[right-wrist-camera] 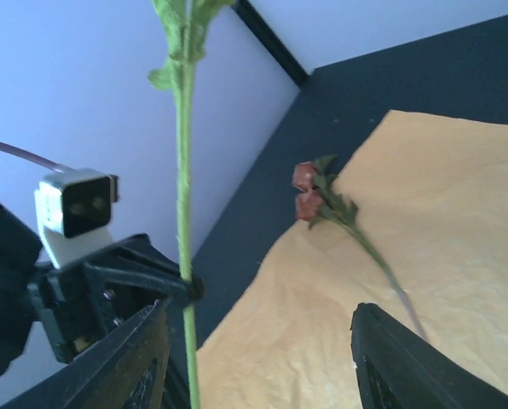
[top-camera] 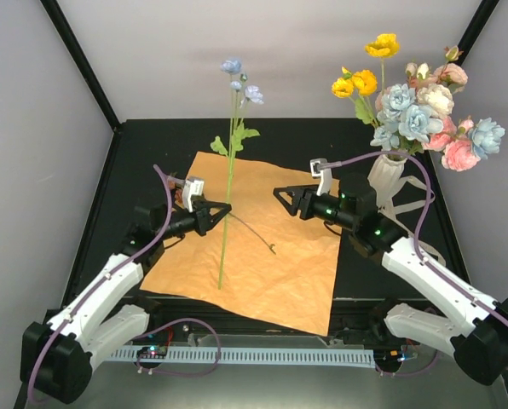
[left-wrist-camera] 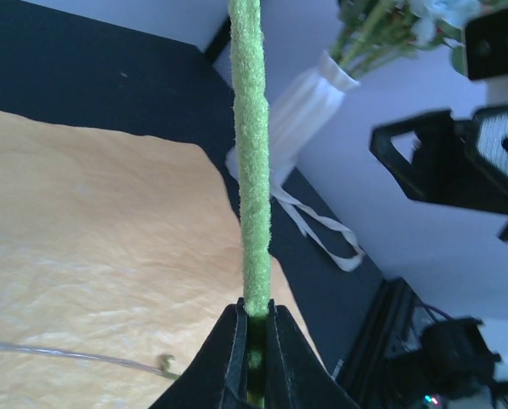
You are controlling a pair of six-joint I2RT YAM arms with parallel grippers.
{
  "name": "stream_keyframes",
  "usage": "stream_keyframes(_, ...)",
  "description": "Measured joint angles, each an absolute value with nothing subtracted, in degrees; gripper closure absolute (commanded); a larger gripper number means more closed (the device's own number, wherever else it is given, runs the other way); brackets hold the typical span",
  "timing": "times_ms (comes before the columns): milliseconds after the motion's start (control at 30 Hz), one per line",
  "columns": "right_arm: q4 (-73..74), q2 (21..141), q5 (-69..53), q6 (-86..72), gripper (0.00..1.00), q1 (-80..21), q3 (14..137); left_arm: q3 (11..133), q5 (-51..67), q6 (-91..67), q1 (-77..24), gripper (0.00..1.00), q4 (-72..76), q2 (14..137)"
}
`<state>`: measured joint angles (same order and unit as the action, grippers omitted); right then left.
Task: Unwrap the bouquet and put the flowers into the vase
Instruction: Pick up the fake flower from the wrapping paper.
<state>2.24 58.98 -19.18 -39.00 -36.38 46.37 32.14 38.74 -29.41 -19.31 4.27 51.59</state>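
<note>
Top: left gripper (top-camera: 224, 207) clamped on blue flower stem (top-camera: 229, 175), upright over orange paper (top-camera: 271, 264). Right gripper (top-camera: 279, 194) spread, empty. Vase (top-camera: 387, 175) rear right, rim hidden by blooms (top-camera: 420, 119).
Left wrist: stem top cut off.
Right wrist: finger bases cropped; blurred red-budded sprig (right-wrist-camera: 309, 192) lies on paper.

Black table (top-camera: 135, 145), pale grey walls (top-camera: 322, 51), black corner posts (top-camera: 78, 61), even light

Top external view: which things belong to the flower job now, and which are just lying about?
Job: pale blue artificial flower on a long green stem, in the left tool; tall white ribbed vase; small reddish bud sprig.
Lying about: flat orange paper sheet; cream ribbon.
</note>
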Motion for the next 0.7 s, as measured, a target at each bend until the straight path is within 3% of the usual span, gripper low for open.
stream_keyframes(200,-0.7,60.4,-23.0,-41.4,0.35,-37.4,49.5,31.8,45.0,-29.2,-21.1,0.98,4.3,49.8)
stream_keyframes(467,-3.7,63.1,-25.8,-43.2,0.36,-39.3,51.6,31.8,47.6,-28.6,-25.8,0.98,4.3,49.2)
stream_keyframes(600,-4.1,65.8,-27.2,-43.8,0.45,-40.6,53.0,31.8,48.2,-28.4,-27.9,0.98,4.3,48.2)
stream_keyframes(700,-5.0,66.6,-27.8,-44.4,0.60,-41.2,53.0,31.8,48.6,-28.0,-28.8,0.98,4.3,47.9)
